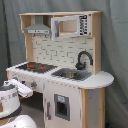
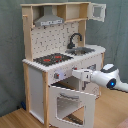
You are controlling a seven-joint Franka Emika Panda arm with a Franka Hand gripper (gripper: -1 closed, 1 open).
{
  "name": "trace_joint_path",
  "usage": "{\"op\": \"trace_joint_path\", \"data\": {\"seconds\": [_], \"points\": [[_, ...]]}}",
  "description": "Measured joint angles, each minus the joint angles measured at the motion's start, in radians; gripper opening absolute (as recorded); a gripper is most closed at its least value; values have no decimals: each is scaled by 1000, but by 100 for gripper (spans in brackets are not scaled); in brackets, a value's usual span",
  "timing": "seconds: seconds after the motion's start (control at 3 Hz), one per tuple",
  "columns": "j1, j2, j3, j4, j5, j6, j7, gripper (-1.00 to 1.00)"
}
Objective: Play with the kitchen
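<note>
In the second exterior view the arm's white gripper [image 2: 76,74] reaches in from the right edge toward the knob strip under the hob [image 2: 51,59]; whether its fingers are apart or together I cannot tell. Just below it the oven door [image 2: 70,102] hangs open. The kitchen [image 2: 60,60] fills the middle of the frame, standing on a wooden floor [image 2: 15,120]. Behind it hangs a grey curtain [image 2: 12,50]. In the first exterior view the sink [image 1: 72,74] and black faucet [image 1: 82,59] sit centre right.

Grey-green curtain backdrop [image 2: 10,55] in both exterior views, wooden floor [image 2: 20,120] below.
</note>
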Motion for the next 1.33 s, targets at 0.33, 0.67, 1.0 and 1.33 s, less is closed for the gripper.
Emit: {"op": "trace_joint_path", "data": {"seconds": [0.33,0.67,1.0,1.33], "points": [[63,0,8,-12,0,-81,11,100],[128,0,16,-29,1,-157,28,100],[191,1,20,-42,1,-233,45,100],[273,2,31,-49,6,-290,55,100]]}}
